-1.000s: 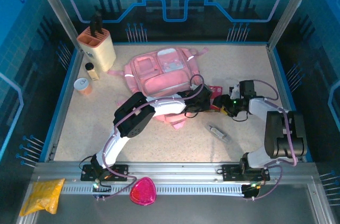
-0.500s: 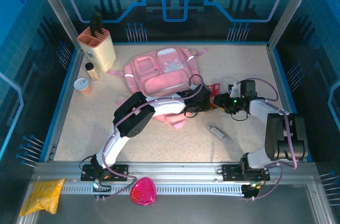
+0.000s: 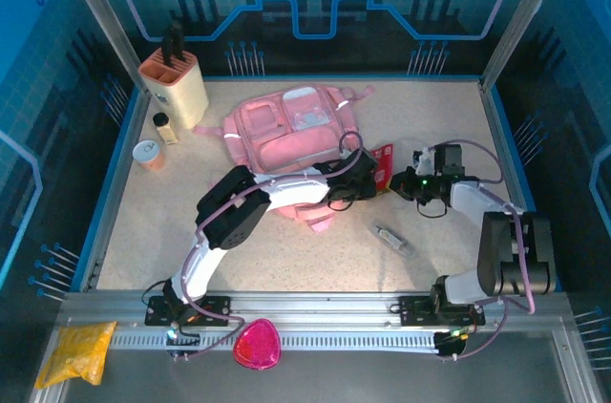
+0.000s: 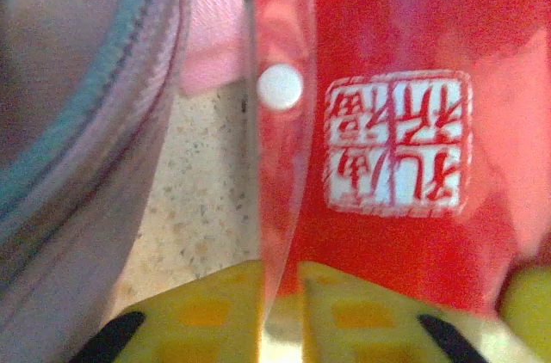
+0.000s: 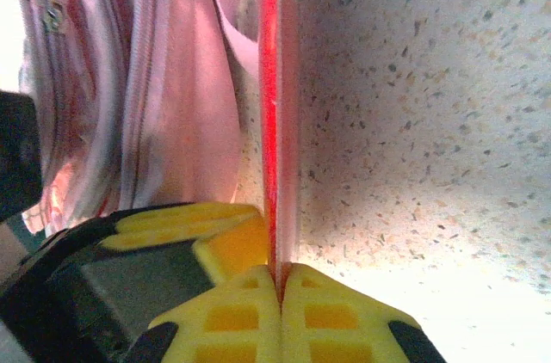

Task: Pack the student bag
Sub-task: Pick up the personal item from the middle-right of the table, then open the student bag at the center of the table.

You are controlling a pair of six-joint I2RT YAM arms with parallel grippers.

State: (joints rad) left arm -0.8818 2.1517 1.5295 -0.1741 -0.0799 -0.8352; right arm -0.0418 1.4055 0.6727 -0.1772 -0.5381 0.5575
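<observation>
The student bag [image 3: 286, 131], a large pink backpack, lies flat at the middle back of the table. Just right of it a thin red packet [image 3: 383, 166] in a clear sleeve, with a white seal print [image 4: 396, 139], stands on edge between both grippers. My right gripper [image 3: 399, 183] is shut on the packet's edge [image 5: 271, 105], its jaws pinched together [image 5: 280, 281]. My left gripper [image 3: 368, 180] meets the packet from the bag side. Its fingers [image 4: 280, 273] stand slightly apart with the sleeve's clear edge in the gap. Pink bag fabric [image 4: 86, 122] [image 5: 155, 79] lies close beside the packet.
A beige knife block [image 3: 174, 86], a small bottle [image 3: 165, 128] and a cup [image 3: 148, 153] stand at the back left. A small clear object [image 3: 391, 237] lies in front of the right gripper. A magenta pouch [image 3: 257, 344] and a yellow bag [image 3: 74, 350] rest on the front rail.
My right gripper has closed on the red packet. The left jaws, shut before, have parted a little. The packet has tipped up and shifted slightly toward the back.
</observation>
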